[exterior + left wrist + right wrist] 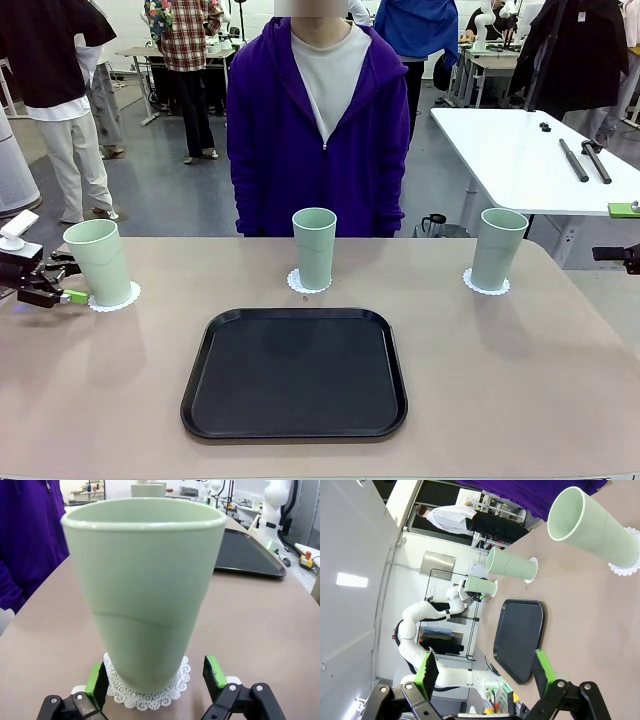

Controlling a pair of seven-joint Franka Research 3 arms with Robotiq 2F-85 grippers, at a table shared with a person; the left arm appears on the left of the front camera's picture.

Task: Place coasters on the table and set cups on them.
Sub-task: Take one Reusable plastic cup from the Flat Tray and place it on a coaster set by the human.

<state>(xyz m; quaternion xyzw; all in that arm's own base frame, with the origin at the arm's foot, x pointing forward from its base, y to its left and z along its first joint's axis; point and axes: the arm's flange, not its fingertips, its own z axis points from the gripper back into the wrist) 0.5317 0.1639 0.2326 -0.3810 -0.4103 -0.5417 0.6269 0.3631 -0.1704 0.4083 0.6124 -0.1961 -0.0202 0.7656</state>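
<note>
The left end effector [156, 680] gapes empty; the upright left cup [145, 590] stands just ahead, on its coaster [150, 692].

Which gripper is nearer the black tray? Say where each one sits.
Left. The left gripper sits by the cup beyond the black tray's left edge; the right gripper hangs off the table's right end.

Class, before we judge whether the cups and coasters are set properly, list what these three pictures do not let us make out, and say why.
- Left tool, left wrist view: whether its pads touch the left cup; the cup's base hides the gap.
- Left coaster, front view: mostly covered by the cup and the tool.
- Right tool, front view: cut off by the picture's right edge.
- Insides of the left and middle cups: hidden by their walls.
- Small items on the white table: too small to name.
</note>
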